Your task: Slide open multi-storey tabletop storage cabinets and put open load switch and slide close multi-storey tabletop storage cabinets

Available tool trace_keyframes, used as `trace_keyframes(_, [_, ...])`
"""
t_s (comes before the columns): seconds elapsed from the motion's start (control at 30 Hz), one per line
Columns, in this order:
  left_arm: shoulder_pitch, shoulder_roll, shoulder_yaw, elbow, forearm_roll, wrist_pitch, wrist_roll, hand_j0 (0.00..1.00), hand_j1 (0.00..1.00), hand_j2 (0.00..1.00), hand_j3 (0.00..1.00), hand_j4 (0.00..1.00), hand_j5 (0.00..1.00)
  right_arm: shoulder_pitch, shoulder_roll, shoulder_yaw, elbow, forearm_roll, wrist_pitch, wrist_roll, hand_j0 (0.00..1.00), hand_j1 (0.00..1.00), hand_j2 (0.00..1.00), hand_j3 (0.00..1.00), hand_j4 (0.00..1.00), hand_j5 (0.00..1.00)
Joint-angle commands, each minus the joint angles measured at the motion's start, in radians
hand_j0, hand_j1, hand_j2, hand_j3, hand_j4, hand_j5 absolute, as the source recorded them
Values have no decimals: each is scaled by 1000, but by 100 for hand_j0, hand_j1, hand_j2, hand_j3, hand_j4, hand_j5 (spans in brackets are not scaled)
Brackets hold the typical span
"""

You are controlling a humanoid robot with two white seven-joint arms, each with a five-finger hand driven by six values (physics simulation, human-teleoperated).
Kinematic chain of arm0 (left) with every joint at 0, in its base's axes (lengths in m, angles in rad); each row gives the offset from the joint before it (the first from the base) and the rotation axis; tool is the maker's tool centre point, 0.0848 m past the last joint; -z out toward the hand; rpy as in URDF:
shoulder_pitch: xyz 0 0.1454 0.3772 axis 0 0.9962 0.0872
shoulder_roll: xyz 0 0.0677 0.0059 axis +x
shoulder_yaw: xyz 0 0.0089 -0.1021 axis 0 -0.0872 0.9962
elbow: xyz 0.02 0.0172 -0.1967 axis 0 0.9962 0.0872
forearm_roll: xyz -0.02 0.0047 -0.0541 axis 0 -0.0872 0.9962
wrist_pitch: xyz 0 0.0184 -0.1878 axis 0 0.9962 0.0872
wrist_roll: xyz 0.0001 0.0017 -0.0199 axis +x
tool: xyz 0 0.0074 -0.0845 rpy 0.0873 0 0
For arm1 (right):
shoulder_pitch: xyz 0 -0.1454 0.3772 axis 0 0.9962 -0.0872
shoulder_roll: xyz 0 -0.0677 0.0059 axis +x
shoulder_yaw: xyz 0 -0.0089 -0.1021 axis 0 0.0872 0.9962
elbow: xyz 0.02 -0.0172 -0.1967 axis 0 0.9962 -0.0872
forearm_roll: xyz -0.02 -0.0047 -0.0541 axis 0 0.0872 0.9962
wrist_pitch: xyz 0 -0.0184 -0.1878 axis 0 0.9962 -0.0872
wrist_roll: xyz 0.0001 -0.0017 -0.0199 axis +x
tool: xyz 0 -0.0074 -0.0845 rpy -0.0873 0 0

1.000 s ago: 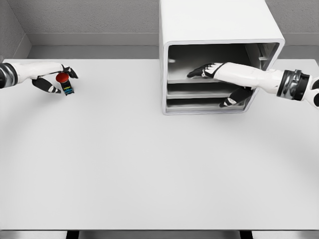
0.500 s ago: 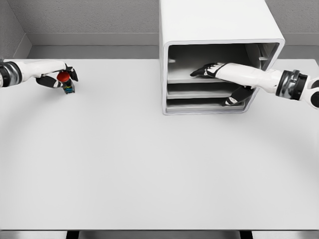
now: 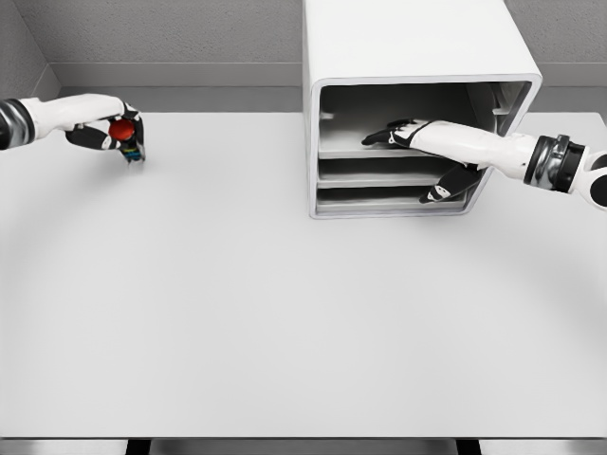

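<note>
My left hand [image 3: 106,131] sits at the upper left of the frame, fingers curled around the switch [image 3: 125,138], its red knob up and its dark body hanging just above the table [image 3: 285,322]. My right hand [image 3: 417,156] is at the cabinet [image 3: 408,57] in the upper middle, fingers stretched flat over the top shelf [image 3: 346,150] inside the open front and the thumb down near the lower shelves, gripping nothing. As I judge it, the step is getting a shelf slid out, so I should press evenly and draw straight toward the near edge, not at a slant, or it may bind against the side walls. The table between the two hands is bare, giving the left a wide path across. The cabinet's front rim is the edge to clear when bringing the switch in.
</note>
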Motion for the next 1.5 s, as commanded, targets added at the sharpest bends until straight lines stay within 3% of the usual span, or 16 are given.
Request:
trace_keyframes(0.0, [0, 26, 7, -62, 9, 2, -1, 39, 39, 39, 39, 39, 39, 0, -1, 8, 2, 50, -10, 3, 100, 100, 100, 100, 100, 100])
trace_keyframes(0.37, [-3, 113, 11, -281, 14, 2, -1, 39, 39, 39, 39, 39, 39, 25, -50, 7, -83, 50, -10, 3, 100, 100, 100, 100, 100, 100])
trace_keyframes(0.73, [9, 250, 13, -585, 37, 2, -1, 39, 39, 39, 39, 39, 39, 63, -142, 5, -208, 50, -10, 3, 100, 100, 100, 100, 100, 100])
trace_keyframes(0.83, [14, 283, 13, -668, 35, 2, 0, 39, 39, 39, 39, 39, 39, 66, -148, 5, -213, 49, -10, 3, 100, 100, 100, 100, 100, 100])
trace_keyframes(1.27, [44, 362, 25, -900, 57, 2, 3, 39, 39, 39, 39, 39, 39, 81, -220, -2, -285, 49, -10, 1, 100, 100, 100, 100, 100, 100])
trace_keyframes(1.47, [44, 365, 25, -975, 58, 2, 3, 39, 39, 39, 39, 39, 39, 98, -258, -9, -351, 47, -10, -2, 100, 100, 100, 100, 100, 100])
